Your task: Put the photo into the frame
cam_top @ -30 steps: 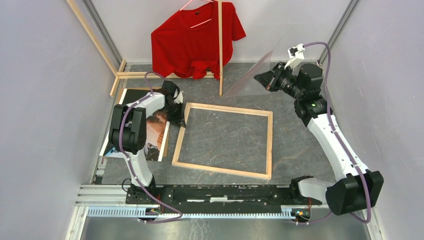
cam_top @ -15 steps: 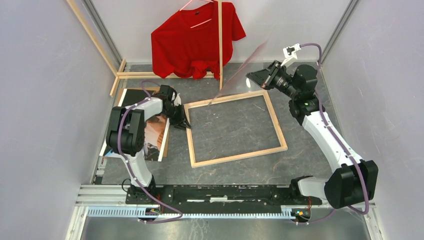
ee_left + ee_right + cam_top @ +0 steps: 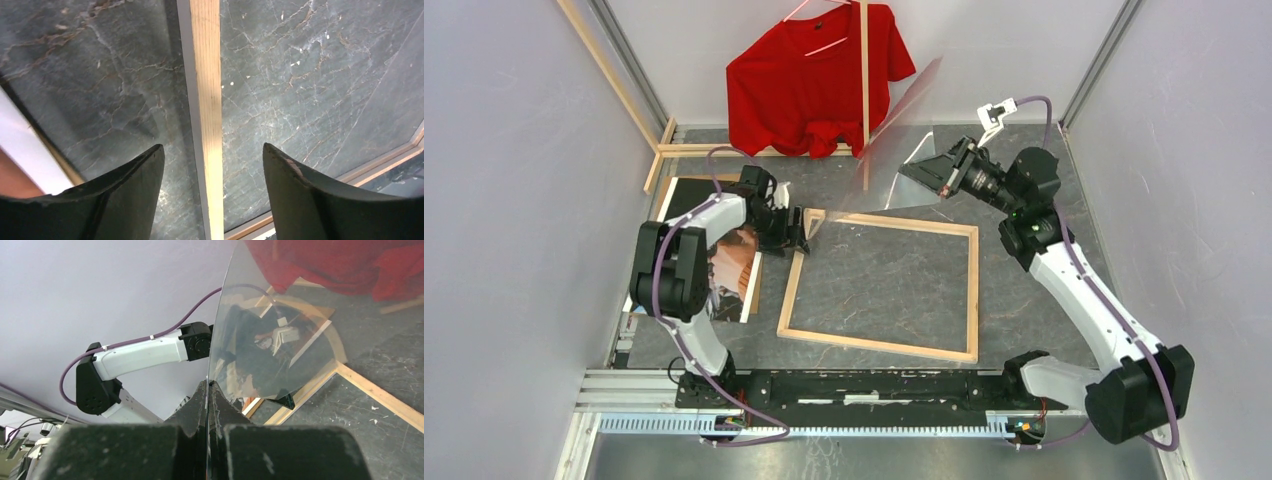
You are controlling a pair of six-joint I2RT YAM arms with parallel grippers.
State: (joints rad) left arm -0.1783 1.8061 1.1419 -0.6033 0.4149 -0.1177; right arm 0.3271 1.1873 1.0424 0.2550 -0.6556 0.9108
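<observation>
The frame (image 3: 874,343) lies flat on the dark floor with its pale wood face up. My left gripper (image 3: 801,229) is open at its far left corner. In the left wrist view one wooden bar of the frame (image 3: 207,100) runs between the spread fingers (image 3: 131,192) without touching either, and my left gripper (image 3: 212,150) holds nothing. The photo (image 3: 732,268) lies left of the frame, partly hidden under the left arm. My right gripper (image 3: 922,172) is shut on the edge of a clear sheet (image 3: 894,125), held tilted above the frame's far side. In the right wrist view my right gripper (image 3: 207,386) pinches the clear sheet (image 3: 270,335).
A red T-shirt (image 3: 814,85) hangs on a wooden clothes rack (image 3: 864,110) at the back, and the rack's base bars (image 3: 714,150) lie on the floor behind the photo. Grey walls close in on both sides. The arms' base rail (image 3: 874,385) runs along the near edge.
My left gripper has opened and let go of the frame's corner. The frame swung round on the floor and back. The right arm carried the clear sheet left and towards the frame.
</observation>
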